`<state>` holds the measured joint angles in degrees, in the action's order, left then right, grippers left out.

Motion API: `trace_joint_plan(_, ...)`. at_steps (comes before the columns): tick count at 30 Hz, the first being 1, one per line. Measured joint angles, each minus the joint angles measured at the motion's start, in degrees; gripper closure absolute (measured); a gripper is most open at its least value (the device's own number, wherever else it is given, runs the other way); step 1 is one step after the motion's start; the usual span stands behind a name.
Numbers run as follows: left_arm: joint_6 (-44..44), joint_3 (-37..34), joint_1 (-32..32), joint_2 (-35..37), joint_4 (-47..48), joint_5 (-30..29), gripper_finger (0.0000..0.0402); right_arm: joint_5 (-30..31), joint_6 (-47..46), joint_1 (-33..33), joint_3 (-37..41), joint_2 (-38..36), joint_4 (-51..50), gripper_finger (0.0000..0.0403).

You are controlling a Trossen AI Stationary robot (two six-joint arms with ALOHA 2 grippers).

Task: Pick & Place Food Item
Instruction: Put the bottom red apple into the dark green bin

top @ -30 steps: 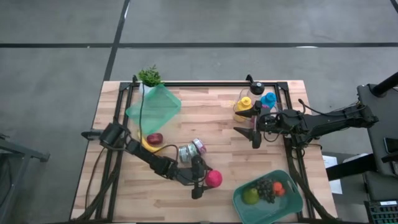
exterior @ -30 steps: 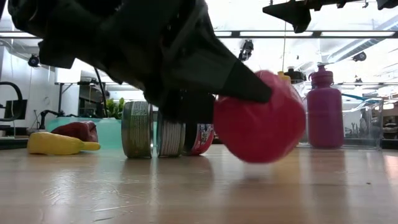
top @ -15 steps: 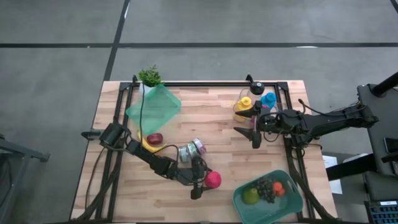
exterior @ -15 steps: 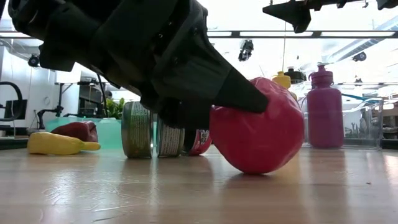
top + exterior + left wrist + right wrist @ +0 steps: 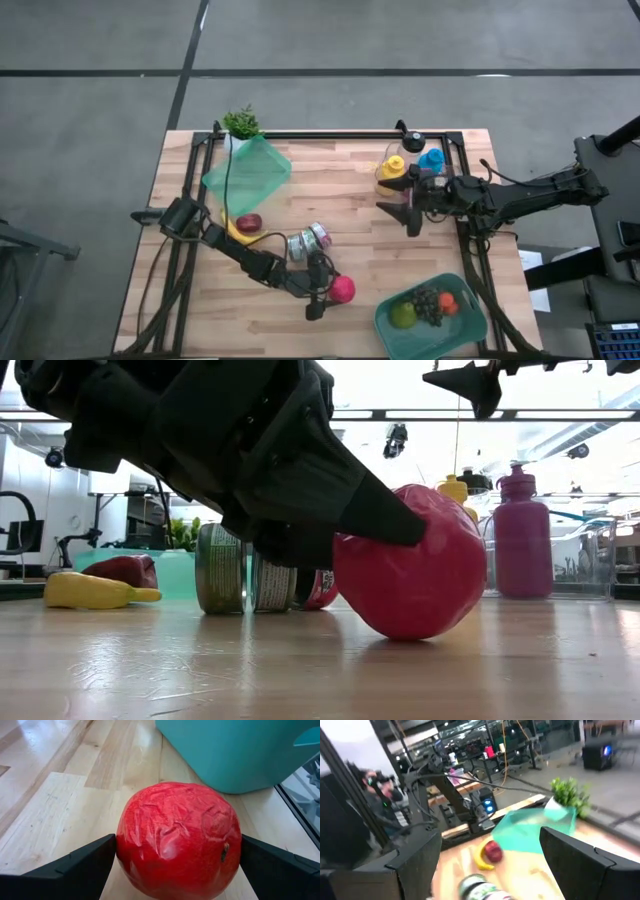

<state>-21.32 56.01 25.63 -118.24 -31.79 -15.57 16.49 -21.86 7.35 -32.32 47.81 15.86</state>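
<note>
A red round fruit point(image 5: 344, 289) with crinkled skin sits on the wooden table toward its near edge, left of a teal bin point(image 5: 470, 325). My left gripper point(image 5: 336, 291) reaches it from the table's left, and the fruit point(image 5: 177, 840) fills the whole gap between its two fingers. In the low view the fruit point(image 5: 410, 560) rests on the tabletop under the dark gripper body. My right gripper point(image 5: 398, 218) hangs high over the right half of the table, pointing left. It is open, with nothing between its fingers point(image 5: 490, 870). My left gripper has the red fruit between its two fingers, one on each opposite side at its widest girth point(image 5: 121, 847). The fingers point(image 5: 385, 510) come slanting down from the table's left. The fruit's underside point(image 5: 405, 632) rests on the table.
The teal bin wall point(image 5: 235, 755) stands just beyond the fruit and holds a green fruit, grapes and an orange piece. Three cans point(image 5: 306, 240) lie behind the left gripper. A banana and a dark red fruit point(image 5: 245, 224), a teal container point(image 5: 247, 168) and bottles point(image 5: 405, 165) stand farther back.
The red fruit, which hung a little above the table between my left gripper's fingers, has come down and now rests on the tabletop. The left gripper has tipped slightly downward with it. The gap between its fingers is unchanged.
</note>
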Motion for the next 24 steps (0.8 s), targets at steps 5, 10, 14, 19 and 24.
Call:
trace_joint_plan(5,0.0,0.0,0.0,0.0,0.1,0.2,0.0002,0.0,-16.0,0.0,0.0,0.0,0.0,0.0069)
trace_joint_plan(10,0.0,0.0,0.0,0.0,0.2,0.2,0.0002,0.1,-25.0,-0.1,0.0,0.1,-0.7,0.0069)
trace_joint_plan(14,0.0,0.0,0.0,-0.1,0.2,0.2,0.0002,0.0,-26.6,-0.1,0.0,1.0,-0.6,0.0069)
trace_joint_plan(19,0.0,0.0,0.0,-0.1,0.2,0.2,0.0002,-6.8,-36.5,0.7,0.0,3.8,-0.5,0.0069)
trace_joint_plan(24,0.1,0.0,0.0,-0.1,0.3,0.2,0.0002,-7.6,-39.5,4.3,-0.1,9.2,-0.6,0.0069)
